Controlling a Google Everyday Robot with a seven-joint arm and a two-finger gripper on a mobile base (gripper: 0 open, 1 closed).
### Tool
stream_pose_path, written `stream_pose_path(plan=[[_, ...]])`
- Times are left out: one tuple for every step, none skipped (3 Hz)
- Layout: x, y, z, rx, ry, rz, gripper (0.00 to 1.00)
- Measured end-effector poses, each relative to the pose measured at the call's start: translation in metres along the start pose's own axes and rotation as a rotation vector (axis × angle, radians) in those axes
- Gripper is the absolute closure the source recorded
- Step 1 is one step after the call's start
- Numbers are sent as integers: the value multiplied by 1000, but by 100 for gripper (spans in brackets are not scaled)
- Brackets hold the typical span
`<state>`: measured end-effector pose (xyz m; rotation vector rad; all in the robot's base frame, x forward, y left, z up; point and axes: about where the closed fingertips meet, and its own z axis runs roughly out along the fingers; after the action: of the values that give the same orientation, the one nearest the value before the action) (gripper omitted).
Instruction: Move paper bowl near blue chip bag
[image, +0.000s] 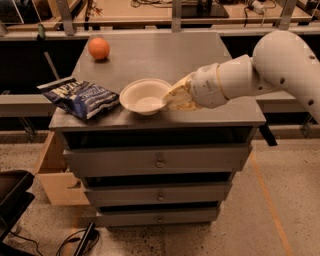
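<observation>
The paper bowl (144, 96), cream-white and shallow, is near the front edge of the grey cabinet top (165, 55). My gripper (172, 97) reaches in from the right and is shut on the bowl's right rim. The bowl looks low, at or just above the surface. The blue chip bag (80, 96) lies flat at the front left corner, right up against the bowl's left rim.
An orange ball (99, 48) sits at the back left of the cabinet top. The cabinet has several drawers below (159, 161). An open wooden box (55, 175) stands at the lower left on the floor. Benches with cables run behind.
</observation>
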<state>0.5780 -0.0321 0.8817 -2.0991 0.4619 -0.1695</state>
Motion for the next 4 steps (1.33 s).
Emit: stream_pose_path(plan=[[-8,4,20,32,-21,6,100],[-9,3,20,30,-23,4,82],[-10,3,22,29,-27,3,59],[-11,3,24,29,-31,2,36]])
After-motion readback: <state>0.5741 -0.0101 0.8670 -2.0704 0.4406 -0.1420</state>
